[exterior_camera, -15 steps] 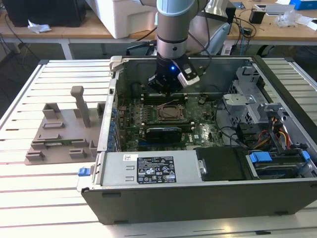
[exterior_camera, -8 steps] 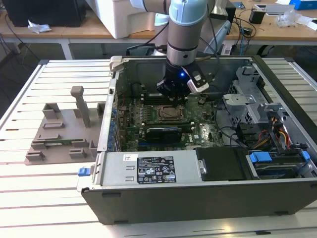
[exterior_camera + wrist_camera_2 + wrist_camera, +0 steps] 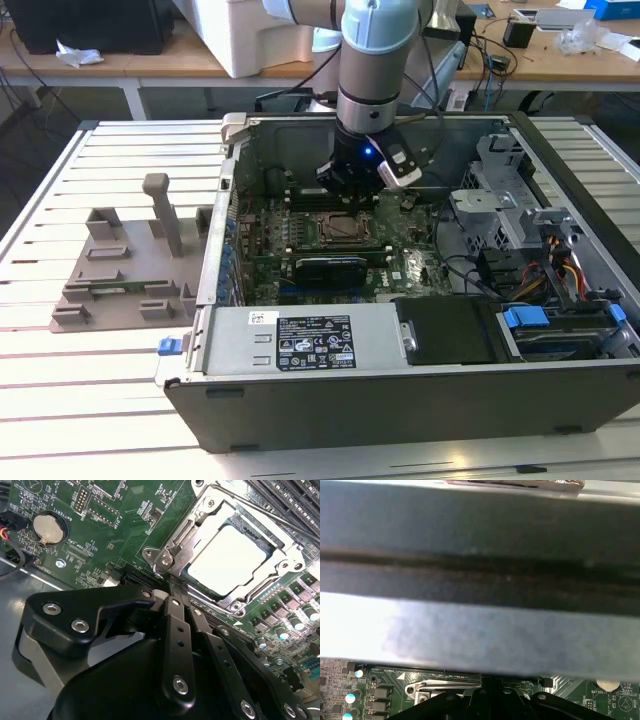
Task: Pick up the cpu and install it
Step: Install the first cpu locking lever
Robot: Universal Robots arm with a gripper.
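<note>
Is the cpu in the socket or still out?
In: the second wrist view shows the cpu lying flat inside the socket frame on the motherboard, apart from the hand.

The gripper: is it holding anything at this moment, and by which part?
Nothing is held. The gripper has its fingers together with nothing between them, next to the socket where the cpu already sits.

- Arm: silver-grey tube segments, pale blue joint cap, small blue light at the wrist.
- Pincer: matte black linkage bars, silver round-headed screws.
</note>
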